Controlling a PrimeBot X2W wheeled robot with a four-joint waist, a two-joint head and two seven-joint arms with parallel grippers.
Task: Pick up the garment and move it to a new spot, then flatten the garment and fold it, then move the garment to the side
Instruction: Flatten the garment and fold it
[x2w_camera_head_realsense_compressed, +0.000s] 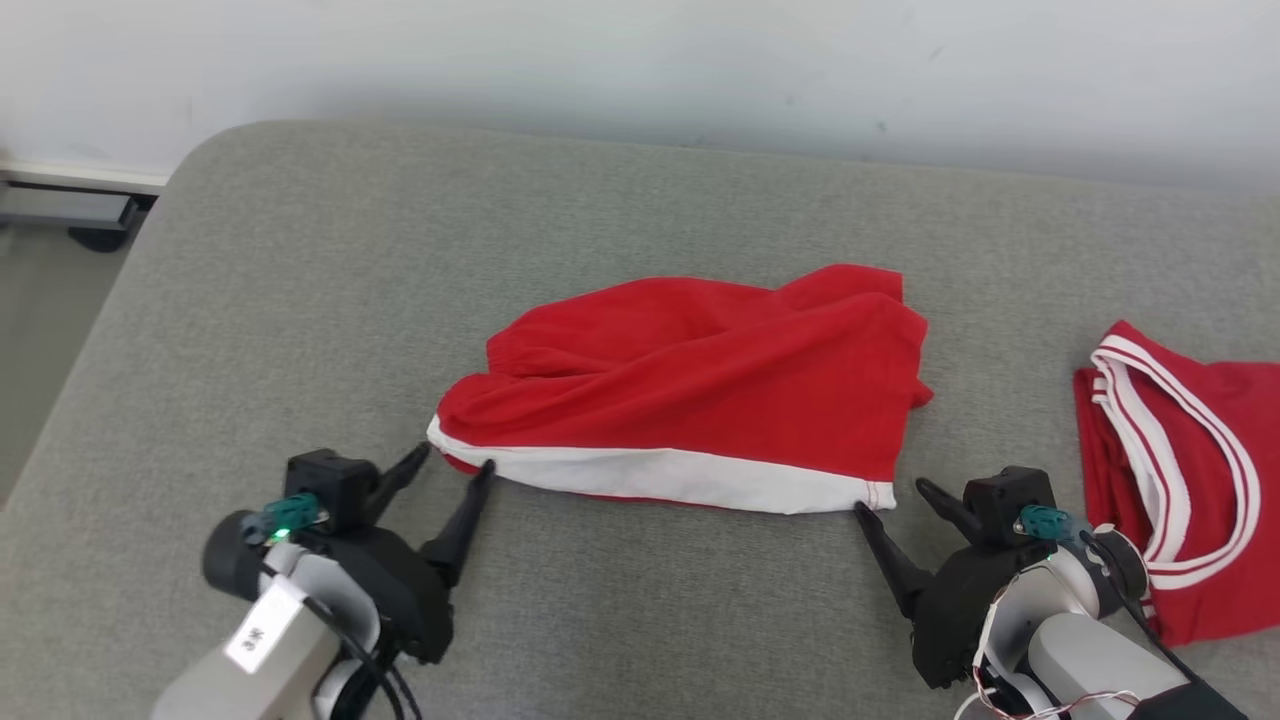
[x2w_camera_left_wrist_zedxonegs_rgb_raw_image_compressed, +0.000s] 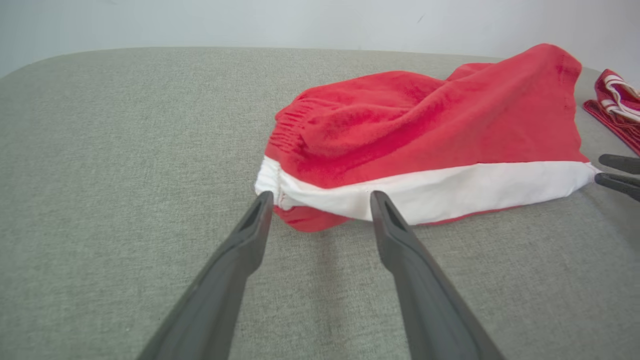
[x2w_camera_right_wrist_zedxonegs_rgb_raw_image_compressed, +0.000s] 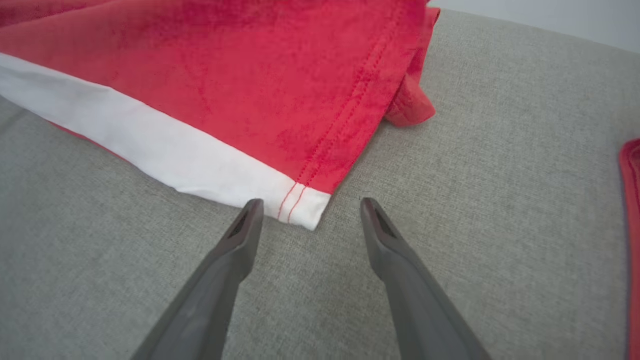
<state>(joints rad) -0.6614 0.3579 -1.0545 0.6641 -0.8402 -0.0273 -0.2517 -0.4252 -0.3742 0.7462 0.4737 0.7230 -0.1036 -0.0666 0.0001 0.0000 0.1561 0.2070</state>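
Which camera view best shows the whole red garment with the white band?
The head view: the garment lies complete on the grey surface, both ends visible. The left wrist view shows most of it, low and foreshortened. The right wrist view gives a close look at one stitched corner.

Head camera high, looking down over grey surface (x2w_camera_head_realsense_compressed: 300, 250) toward wall (x2w_camera_head_realsense_compressed: 640, 60). Wrist cameras low, close, facing red garment (x2w_camera_head_realsense_compressed: 690, 390) from opposite hem corners; all three share garment.

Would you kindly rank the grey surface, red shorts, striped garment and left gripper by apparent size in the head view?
1. grey surface
2. red shorts
3. striped garment and left gripper: similar; garment cropped, gripper nearer, so unranked.
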